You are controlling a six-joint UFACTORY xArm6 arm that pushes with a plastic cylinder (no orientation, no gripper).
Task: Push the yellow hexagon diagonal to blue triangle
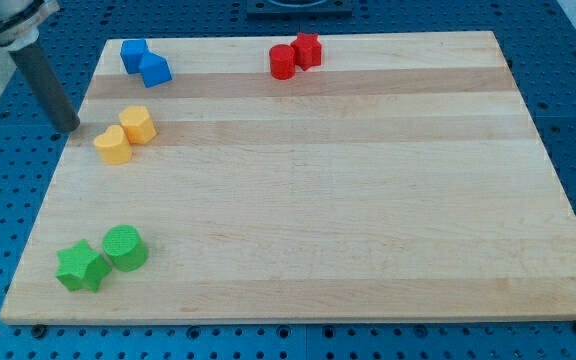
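Nearest, the green star (80, 267) and green cylinder (125, 247) sit idle. Further up on the view's left, the yellow hexagon (139, 124) touches a yellow heart (113, 145); squat, no clear long axis. My tip (70, 127), a bare rod holding nothing, waits just left. Approach step, seemingly: next, nudge the heart toward the hexagon.

board (328, 190): pale wood, lengthwise grain bands in lighter and darker tan | two blue blocks (145, 62): bright blue | two red blocks (296, 56): red | two yellow blocks (126, 134): yellow-orange | green star (80, 267) and green cylinder (125, 247): bright green | rod: dark grey, my tip (71, 128) | surrounding table (8, 130): blue, dotted with holes
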